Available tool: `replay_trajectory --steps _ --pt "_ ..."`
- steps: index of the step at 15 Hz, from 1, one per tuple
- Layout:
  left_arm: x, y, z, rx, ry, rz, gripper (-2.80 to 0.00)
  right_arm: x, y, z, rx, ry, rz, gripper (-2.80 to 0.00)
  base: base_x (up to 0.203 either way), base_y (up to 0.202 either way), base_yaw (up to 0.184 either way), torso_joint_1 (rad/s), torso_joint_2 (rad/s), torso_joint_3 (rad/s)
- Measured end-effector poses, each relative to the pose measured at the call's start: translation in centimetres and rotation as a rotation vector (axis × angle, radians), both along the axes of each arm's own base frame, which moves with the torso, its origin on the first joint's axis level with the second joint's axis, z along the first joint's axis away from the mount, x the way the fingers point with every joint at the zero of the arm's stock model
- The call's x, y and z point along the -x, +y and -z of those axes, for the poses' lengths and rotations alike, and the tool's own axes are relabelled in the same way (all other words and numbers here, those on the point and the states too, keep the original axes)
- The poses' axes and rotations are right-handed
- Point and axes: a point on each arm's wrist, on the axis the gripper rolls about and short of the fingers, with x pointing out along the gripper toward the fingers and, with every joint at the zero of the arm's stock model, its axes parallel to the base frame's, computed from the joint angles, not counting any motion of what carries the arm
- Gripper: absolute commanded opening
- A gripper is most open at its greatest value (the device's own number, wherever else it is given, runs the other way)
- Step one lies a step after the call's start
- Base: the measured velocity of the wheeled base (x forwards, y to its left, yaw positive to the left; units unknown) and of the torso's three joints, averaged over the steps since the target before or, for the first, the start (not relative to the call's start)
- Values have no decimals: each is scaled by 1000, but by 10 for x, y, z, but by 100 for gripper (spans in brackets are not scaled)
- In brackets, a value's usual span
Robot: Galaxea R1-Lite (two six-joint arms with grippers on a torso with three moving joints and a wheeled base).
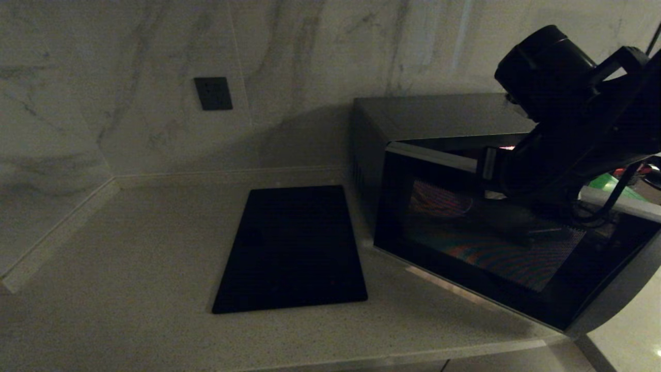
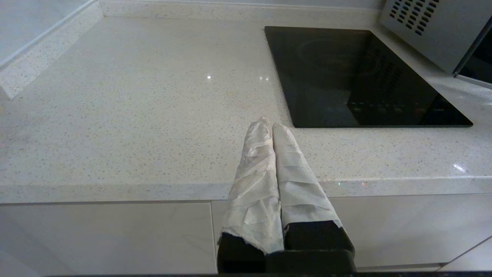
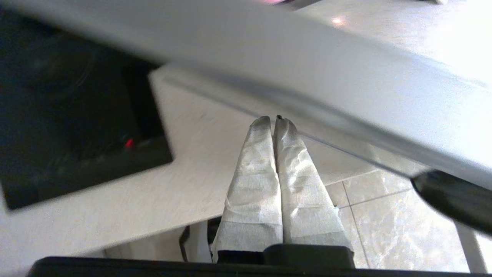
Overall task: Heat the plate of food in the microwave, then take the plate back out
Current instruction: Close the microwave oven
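The microwave (image 1: 444, 111) stands at the right of the counter, its dark glass door (image 1: 490, 248) swung part way out toward me. My right arm (image 1: 568, 134) reaches over the top edge of that door. In the right wrist view my right gripper (image 3: 273, 119) is shut with nothing in it, its taped tips right at the door's silver strip (image 3: 346, 77). My left gripper (image 2: 269, 124) hangs shut and empty just in front of the counter's front edge, left of the microwave (image 2: 434, 27). The plate of food does not show in any view.
A flat black rectangular cooktop (image 1: 292, 248) lies on the pale speckled counter (image 1: 129, 268) just left of the microwave, also visible as the black cooktop (image 2: 361, 77) from the left wrist. A dark wall socket (image 1: 213, 93) sits on the marble backsplash. Tiled floor (image 3: 384, 215) shows below the counter edge.
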Motion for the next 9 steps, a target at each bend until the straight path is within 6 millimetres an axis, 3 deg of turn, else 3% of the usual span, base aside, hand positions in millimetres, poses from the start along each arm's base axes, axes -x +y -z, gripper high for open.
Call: replay_trajectory --steps 9 --pt "0 0 0 -1 0 0 -280 -15 -70 -8 -24 -27 253 -280 0 0 0 0 0 0"
